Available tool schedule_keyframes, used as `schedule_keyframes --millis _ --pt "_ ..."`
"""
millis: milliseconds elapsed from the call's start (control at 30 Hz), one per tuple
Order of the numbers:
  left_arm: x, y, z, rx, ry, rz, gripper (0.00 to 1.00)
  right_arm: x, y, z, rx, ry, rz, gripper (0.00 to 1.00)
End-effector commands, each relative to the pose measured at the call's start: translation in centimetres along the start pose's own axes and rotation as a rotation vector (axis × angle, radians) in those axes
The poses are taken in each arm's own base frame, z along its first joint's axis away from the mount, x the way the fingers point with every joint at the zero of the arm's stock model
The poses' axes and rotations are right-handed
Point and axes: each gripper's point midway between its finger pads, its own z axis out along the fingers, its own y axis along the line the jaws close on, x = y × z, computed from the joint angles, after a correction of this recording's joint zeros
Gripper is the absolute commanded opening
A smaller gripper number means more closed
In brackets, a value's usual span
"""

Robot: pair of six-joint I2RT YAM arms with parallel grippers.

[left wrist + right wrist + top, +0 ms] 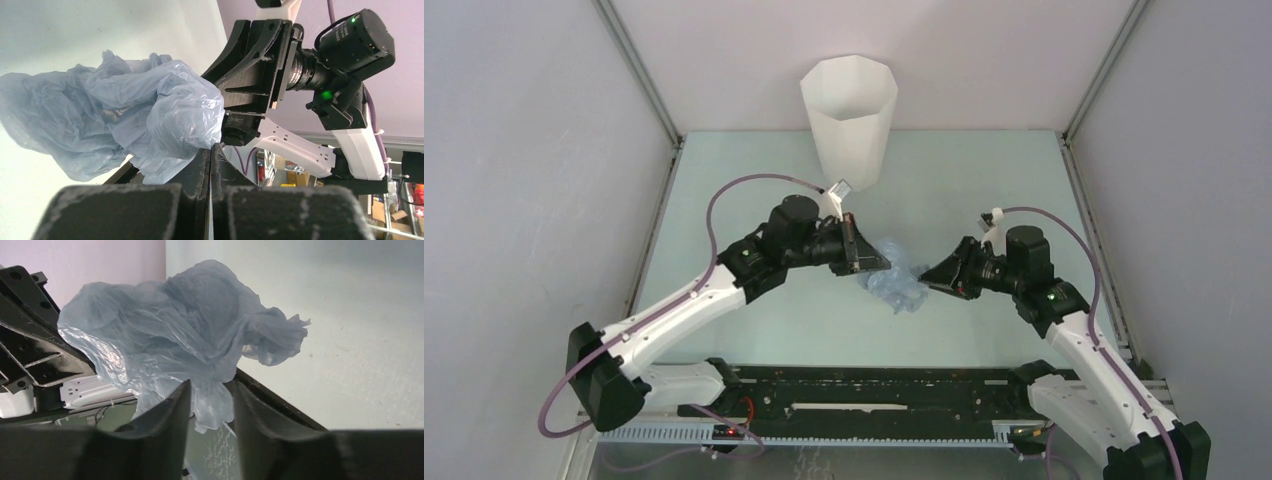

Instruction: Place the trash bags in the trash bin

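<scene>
Down front, closest to us, two white-and-black jointed arms, the left arm [684, 300] and the right arm [1084, 340], reach in toward each other over the pale green surface [984, 180]. At the far edge stands the tall white faceted plastic bin [849, 150], upright with its mouth open, well apart from the action.

Mid-surface, between the arms, is the thin, crinkled, translucent pale-blue plastic bag [899, 280], bunched into a loose wad outside the bin.

Now the left gripper [869, 262]: up close, its black fingers are pressed tight together, pinching the bag's film right at their tips, and the wad billows out beyond them.

Over to the right gripper [929, 277]: it is about half spread, and a hanging fold of the bag sits between its fingers [175, 405]. The film brushes them, but a gap shows, so that is not a firm clamp.
</scene>
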Motion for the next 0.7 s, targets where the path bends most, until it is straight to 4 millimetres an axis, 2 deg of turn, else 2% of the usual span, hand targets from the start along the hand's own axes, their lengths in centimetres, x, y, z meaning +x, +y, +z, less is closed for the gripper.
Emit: schedule_keyframes --millis 0,67,233,267,333,433,500,567,633,667 --pt "-0.7 0.0 -2.1 0.028 -0.058 -0.01 0.0 0.8 0.8 -0.2 -0.014 0.011 -0.045 0.38" --pt "-0.7 0.3 -2.6 0.026 -0.073 -0.018 0.0 1.5 0.5 -0.1 0.011 0.026 -0.063 0.38" --pt "-0.6 0.1 -3.1 0.058 -0.095 -0.043 0.0 4.0 1.6 0.8 -0.02 0.103 -0.114 0.66" --pt "-0.6 -0.2 -3.1 0.076 -0.101 -0.054 0.0 4.3 1.7 1.0 -0.014 0.11 -0.117 0.69" --pt "-0.7 -0.7 -3.3 0.106 -0.112 -0.061 0.0 4.7 1.9 1.6 -0.018 0.118 -0.121 0.7" --pt "-0.6 -1.1 -3.6 0.123 -0.111 -0.063 0.0 3.9 2.8 2.4 -0.053 0.096 -0.119 0.69" --pt "-0.6 -1.2 -3.7 0.125 -0.11 -0.062 0.0 3.2 2.3 2.9 -0.026 0.074 -0.12 0.62" --pt "-0.6 -0.9 -3.9 0.099 -0.112 -0.052 0.0 2.7 1.0 2.6 0.042 0.058 -0.113 0.42" --pt "-0.7 0.1 -4.3 0.043 -0.122 -0.032 0.0 2.3 -0.4 1.5 0.108 0.026 -0.138 0.17" --pt "-0.9 0.9 -4.6 -0.005 -0.14 -0.02 0.0 2.1 -1.1 0.8 0.141 0.006 -0.157 0.09"
